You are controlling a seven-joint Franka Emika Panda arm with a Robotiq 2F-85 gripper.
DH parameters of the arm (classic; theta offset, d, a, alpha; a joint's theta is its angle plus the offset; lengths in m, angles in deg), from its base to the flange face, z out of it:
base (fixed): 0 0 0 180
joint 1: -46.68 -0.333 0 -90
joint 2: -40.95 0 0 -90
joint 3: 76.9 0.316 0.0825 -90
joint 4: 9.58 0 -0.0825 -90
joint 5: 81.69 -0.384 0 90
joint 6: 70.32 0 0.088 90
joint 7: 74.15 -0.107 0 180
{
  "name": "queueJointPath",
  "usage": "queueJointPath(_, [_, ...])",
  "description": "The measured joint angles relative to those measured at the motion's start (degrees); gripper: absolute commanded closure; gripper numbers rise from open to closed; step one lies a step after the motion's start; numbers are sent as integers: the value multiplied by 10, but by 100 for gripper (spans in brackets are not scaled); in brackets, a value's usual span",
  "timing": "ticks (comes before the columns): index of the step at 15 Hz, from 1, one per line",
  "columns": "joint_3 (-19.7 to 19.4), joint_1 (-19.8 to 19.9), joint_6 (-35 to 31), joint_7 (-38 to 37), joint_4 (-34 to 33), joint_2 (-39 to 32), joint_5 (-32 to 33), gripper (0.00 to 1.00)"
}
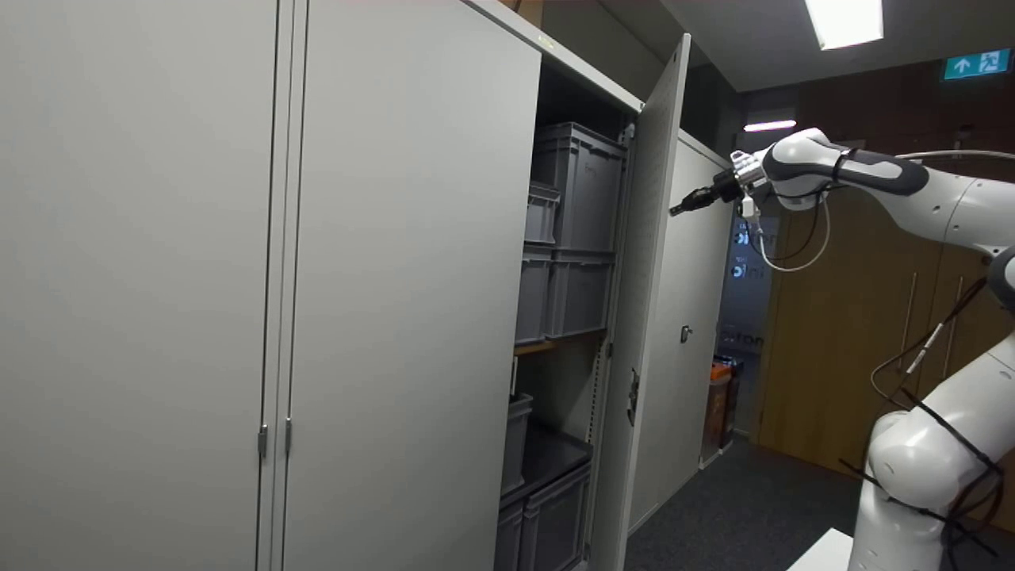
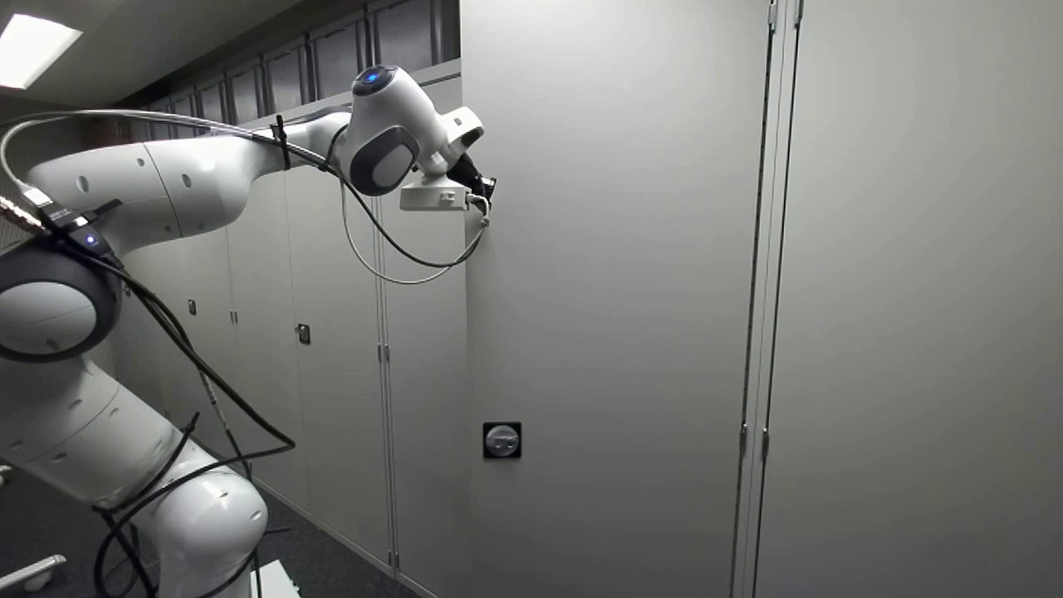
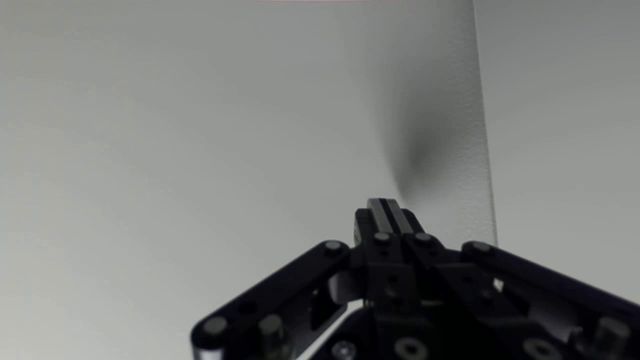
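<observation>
My black gripper point(image 3: 385, 201) is shut, its two pale finger pads almost together with nothing between them. In the wrist view its tips are over the pale grey face of the open cabinet door point(image 3: 225, 140), near the door's straight free edge. A dark soft shadow falls on the door by the tips. In both exterior views the gripper point(image 1: 676, 211) point(image 2: 490, 189) is at the upper part of this door point(image 1: 646, 238) point(image 2: 606, 291), close to its free edge. I cannot tell whether the tips touch the door. A round lock point(image 2: 502, 440) is lower on the door.
Grey plastic bins point(image 1: 583, 190) stand on shelves inside the open cabinet. Closed cabinet doors point(image 1: 412, 277) are beside it, and more cabinets point(image 2: 340, 415) stand along the wall. Loose cables point(image 2: 415, 270) hang from the arm. Wooden doors point(image 1: 848, 341) are at the back.
</observation>
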Motion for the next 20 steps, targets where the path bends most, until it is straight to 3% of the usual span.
queueJointPath(20, [-3,-25,-6,63,-63,-87,-64,100])
